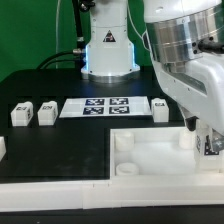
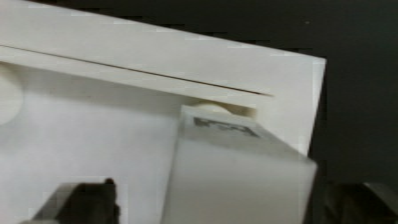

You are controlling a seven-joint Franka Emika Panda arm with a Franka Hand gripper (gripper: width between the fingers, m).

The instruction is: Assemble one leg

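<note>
My gripper hangs over the far corner of the large white tray-like piece on the exterior view's right. It is open around a leg, a small white post with a tag. In the wrist view the leg runs between the dark fingers. Its tagged end sits at a round corner socket of the tray piece; I cannot tell whether it touches the socket. Three more legs stand on the black table: two at the left and one right of the marker board.
The marker board lies flat at the table's middle, behind the tray piece. The robot base stands at the back. A white piece shows at the left edge. A white border runs along the near table edge.
</note>
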